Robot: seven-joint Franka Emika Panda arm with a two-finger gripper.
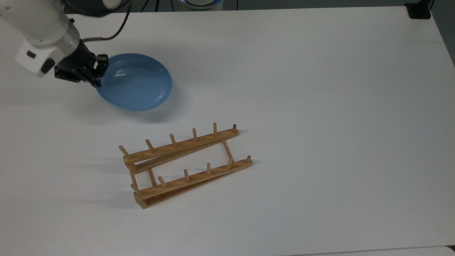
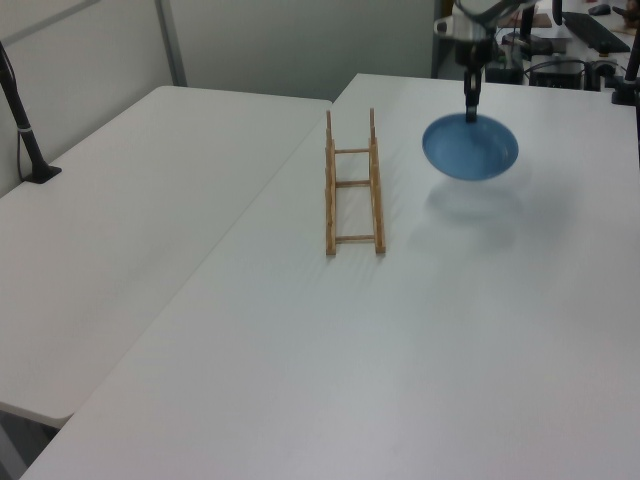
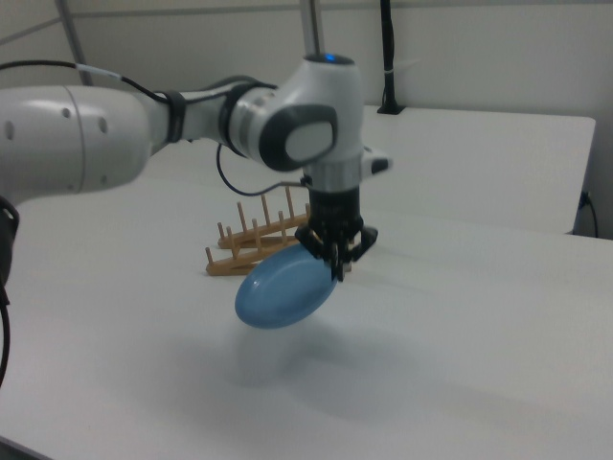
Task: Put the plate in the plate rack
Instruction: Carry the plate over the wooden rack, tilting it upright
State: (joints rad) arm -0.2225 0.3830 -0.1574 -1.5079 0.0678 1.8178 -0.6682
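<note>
Your plate [image 1: 134, 81] is off the table [image 1: 320, 89]: the right view shows it hanging tilted in the air with its shadow on the surface below, and the left view shows the same gap under it. The gripper [image 1: 95, 73] has its fingers clenched on the plate's rim, at the edge toward the top view's left, so the rest of the dish droops away from the grip. So the pick-up looks done; what you have left is the carry, the turn to stand the plate on edge, and the drop between the pegs.

The plate rack [image 1: 185, 165] lies well apart from the plate, lower in the top view, both rails and their rows of pegs bare. Nothing stands between plate and rack on the white tabletop. I judge your main worry to be the one-sided rim grip: the dish could pivot or slip as you swing it, and the rack sits skewed in the top view, so you must match that angle.
</note>
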